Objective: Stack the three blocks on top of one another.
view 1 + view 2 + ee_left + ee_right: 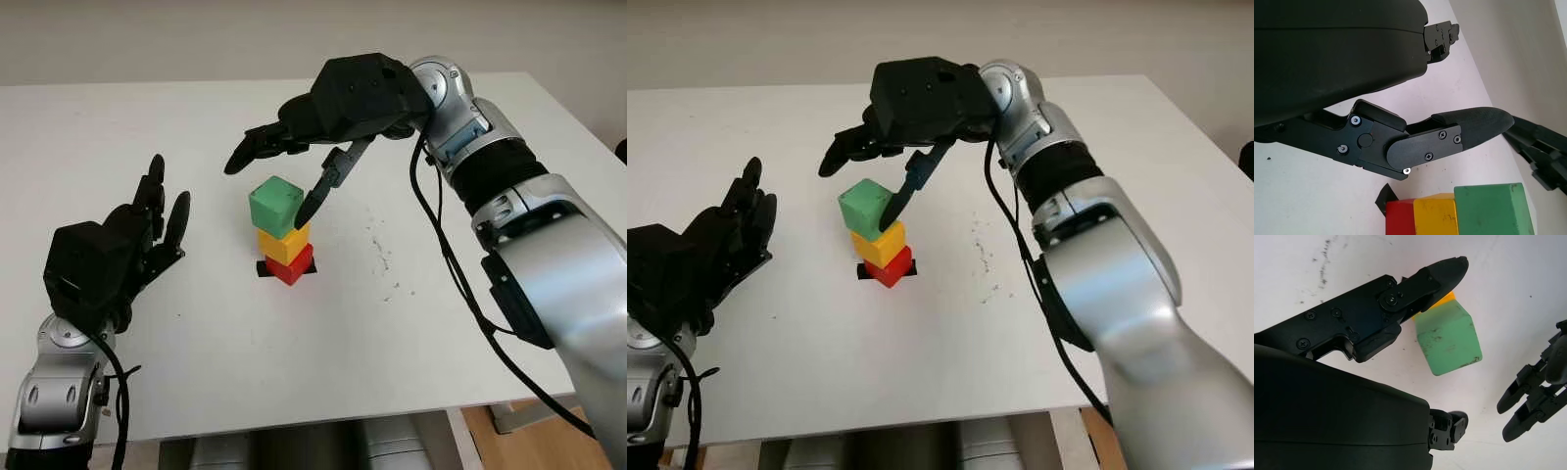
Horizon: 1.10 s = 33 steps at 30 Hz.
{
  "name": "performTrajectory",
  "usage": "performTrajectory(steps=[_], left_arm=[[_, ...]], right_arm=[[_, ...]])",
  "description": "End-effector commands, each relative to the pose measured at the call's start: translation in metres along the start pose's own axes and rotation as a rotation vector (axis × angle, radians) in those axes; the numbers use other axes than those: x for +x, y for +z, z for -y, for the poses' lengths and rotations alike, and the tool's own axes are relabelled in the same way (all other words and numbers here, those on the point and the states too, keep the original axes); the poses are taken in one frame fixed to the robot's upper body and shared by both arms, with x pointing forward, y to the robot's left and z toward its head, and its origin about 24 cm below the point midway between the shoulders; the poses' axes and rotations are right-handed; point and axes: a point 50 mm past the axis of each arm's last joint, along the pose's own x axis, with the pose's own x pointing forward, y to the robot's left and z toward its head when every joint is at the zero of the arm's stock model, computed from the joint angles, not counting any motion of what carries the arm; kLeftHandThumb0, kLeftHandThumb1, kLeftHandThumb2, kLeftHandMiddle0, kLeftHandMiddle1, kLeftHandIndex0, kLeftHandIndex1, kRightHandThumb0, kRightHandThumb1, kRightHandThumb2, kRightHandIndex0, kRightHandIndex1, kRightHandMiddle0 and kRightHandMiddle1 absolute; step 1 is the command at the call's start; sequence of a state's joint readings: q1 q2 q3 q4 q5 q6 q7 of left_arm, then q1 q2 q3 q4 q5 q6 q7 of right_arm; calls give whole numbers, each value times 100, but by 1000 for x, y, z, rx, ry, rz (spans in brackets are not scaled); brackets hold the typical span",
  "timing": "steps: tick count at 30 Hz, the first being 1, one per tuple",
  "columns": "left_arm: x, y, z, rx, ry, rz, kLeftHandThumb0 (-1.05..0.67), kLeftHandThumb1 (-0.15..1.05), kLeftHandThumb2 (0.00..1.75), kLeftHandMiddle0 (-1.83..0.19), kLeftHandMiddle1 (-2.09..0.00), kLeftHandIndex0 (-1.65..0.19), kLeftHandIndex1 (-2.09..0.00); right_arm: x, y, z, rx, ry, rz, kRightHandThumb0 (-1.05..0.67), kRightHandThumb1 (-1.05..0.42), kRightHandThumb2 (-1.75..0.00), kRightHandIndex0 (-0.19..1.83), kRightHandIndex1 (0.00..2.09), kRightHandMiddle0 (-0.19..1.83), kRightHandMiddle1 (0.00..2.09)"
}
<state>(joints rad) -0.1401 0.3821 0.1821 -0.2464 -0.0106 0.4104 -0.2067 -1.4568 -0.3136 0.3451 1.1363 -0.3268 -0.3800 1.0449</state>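
Note:
Three blocks stand stacked mid-table: a red block (292, 266) at the bottom, a yellow block (284, 243) on it, and a green block (274, 206) on top, turned slightly. My right hand (271, 181) hovers open over the stack. Its thumb (312, 204) points down along the green block's right face, and I cannot tell if it touches. Its other fingers (250, 149) stay up and to the left, apart from the block. My left hand (167, 196) is open to the left of the stack, holding nothing.
A black tape mark (263, 268) lies under the red block on the white table (294, 362). Small dark specks (384, 257) dot the surface right of the stack. The table's front edge runs near the bottom of the eye views.

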Motion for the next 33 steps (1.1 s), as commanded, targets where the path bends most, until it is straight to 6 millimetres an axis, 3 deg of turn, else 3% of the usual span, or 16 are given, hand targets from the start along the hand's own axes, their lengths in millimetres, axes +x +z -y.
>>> performTrajectory(steps=[1,4,8,10,14,24,33], left_arm=[[1,4,-3,9,7,18,-81,105,70,19,0,19,0],[2,3,-3,1,14,10,-81,105,70,19,0,19,0],[2,2,-5,-16,25,7,-81,105,70,19,0,19,0],[2,2,-6,-23,34,11,-81,105,70,19,0,19,0],[4,1,-8,-35,43,22,-83,105,70,19,0,19,0],[8,2,-3,-118,66,52,-84,105,69,19,0,19,0],[10,2,-1,-141,77,86,-81,105,72,19,0,19,0]], right_arm=[[-18,8,17,-41,-29,5,-88,-85,-6,-19,0,-19,11],[-32,9,24,-9,-42,38,-91,-90,-7,-19,0,-19,1],[-48,-7,26,140,-225,133,-98,-103,-10,-19,0,-19,0],[-53,-18,20,215,-346,185,-99,-104,-38,-19,0,-19,0],[-53,-39,2,403,-451,244,-87,-105,-64,-19,0,-19,0],[-46,-84,-49,677,-749,223,-88,-105,-68,-19,0,-19,0],[-31,-110,-96,860,-854,135,-90,-105,-72,-19,0,-19,0]])
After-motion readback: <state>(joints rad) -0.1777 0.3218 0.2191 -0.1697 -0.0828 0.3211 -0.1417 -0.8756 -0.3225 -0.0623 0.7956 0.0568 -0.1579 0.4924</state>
